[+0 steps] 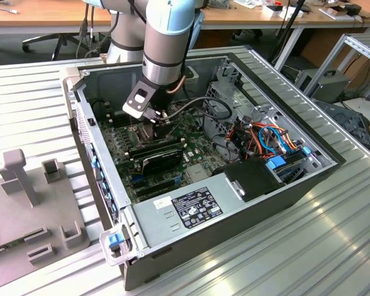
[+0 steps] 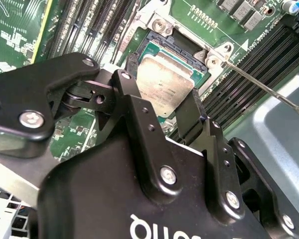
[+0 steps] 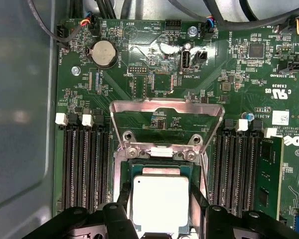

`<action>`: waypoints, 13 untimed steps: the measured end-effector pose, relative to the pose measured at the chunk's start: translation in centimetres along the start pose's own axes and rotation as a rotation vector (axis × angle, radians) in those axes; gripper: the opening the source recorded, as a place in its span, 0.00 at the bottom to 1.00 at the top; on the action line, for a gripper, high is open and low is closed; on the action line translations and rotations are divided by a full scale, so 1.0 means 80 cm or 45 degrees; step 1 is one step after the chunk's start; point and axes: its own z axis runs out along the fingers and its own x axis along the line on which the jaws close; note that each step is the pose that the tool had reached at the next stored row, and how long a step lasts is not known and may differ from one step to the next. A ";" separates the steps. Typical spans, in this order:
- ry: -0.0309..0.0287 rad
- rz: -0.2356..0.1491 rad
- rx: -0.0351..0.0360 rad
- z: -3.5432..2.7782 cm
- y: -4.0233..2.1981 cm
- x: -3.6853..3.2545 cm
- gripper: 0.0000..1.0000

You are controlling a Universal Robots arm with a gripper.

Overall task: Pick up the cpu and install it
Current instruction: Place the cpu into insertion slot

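The cpu (image 3: 161, 201) is a small square chip with a dull silver top, seen in both wrist views (image 2: 162, 82). It lies level at the open socket (image 3: 120, 162) of the green motherboard (image 3: 139, 74); I cannot tell whether it rests fully in the socket. My gripper (image 3: 161, 219) is shut on it, with one black finger (image 2: 127, 82) against one edge and the other finger (image 2: 192, 107) against the opposite edge. The socket's metal load plate (image 3: 167, 107) stands swung up. In the exterior view the gripper (image 1: 153, 126) reaches down inside the open computer case (image 1: 283, 191).
Rows of black memory slots (image 3: 84, 164) flank the socket, and one memory stick (image 3: 269, 174) stands in a slot. A thin metal lever (image 2: 259, 87) sticks out beside the socket. Cables (image 1: 265, 139), a power supply (image 1: 191, 206) and the case walls crowd around. A grey fixture (image 1: 31, 203) lies at the exterior view's left.
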 end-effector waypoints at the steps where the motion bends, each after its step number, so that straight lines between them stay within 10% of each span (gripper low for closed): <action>1: -0.0001 0.000 0.0001 0.0003 -0.0002 0.0000 0.55; 13: -0.0009 0.035 -0.0009 0.0078 -0.0020 0.0022 0.55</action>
